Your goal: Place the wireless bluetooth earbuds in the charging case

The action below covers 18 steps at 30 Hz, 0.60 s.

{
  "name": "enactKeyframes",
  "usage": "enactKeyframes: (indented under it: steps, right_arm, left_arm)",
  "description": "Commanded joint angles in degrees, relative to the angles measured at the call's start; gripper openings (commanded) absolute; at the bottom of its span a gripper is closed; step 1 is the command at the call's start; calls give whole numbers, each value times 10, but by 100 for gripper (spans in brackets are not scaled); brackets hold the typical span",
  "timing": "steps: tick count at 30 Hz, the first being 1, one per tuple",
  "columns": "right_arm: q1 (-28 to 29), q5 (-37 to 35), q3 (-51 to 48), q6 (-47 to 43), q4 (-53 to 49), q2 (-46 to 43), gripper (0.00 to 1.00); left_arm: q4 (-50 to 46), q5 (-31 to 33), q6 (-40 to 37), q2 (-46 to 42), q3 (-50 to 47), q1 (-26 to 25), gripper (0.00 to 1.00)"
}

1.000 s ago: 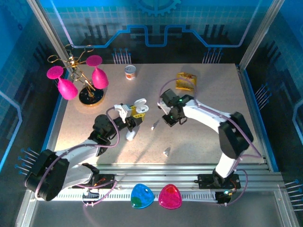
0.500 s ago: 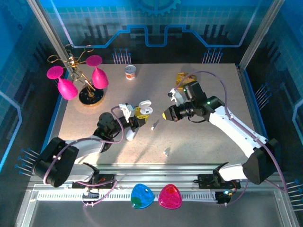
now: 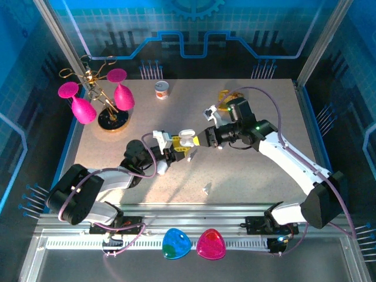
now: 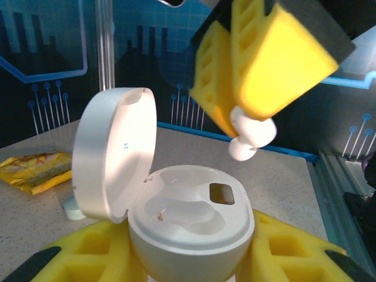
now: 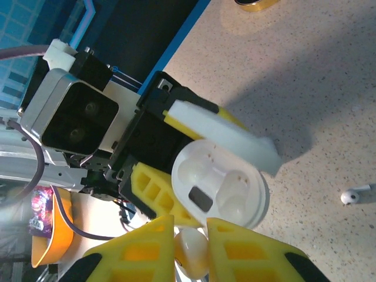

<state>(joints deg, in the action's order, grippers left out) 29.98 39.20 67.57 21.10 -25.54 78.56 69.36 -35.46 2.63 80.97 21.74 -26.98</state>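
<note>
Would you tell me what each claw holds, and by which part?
Left claw grips the open charging case by its base; right claw pinches an earbud, one end protruding.

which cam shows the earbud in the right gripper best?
Left wrist: the earbud hangs clamped in the right gripper, above the open charging case. Right wrist shows it at the frame's bottom edge, partly hidden. Top external: too small to make out.

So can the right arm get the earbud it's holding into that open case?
Probably yes. The right gripper holds the earbud just above the charging case, whose lid stands open; both sockets look empty, nothing between.
</note>
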Motion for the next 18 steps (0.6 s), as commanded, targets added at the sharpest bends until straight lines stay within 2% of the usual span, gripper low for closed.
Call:
enactKeyframes:
  steps: [1, 7, 18]
  right_arm:
    - [8, 20, 13, 12, 34, 9, 11]
    - [9, 14, 10, 10, 42, 18, 11]
    - [10, 20, -9, 12, 29, 27, 11]
  left_arm:
    - [19, -34, -6, -6, 16, -6, 22]
    - [16, -48, -3, -11, 19, -8, 22]
    - [42, -16, 8, -8, 20, -8, 22]
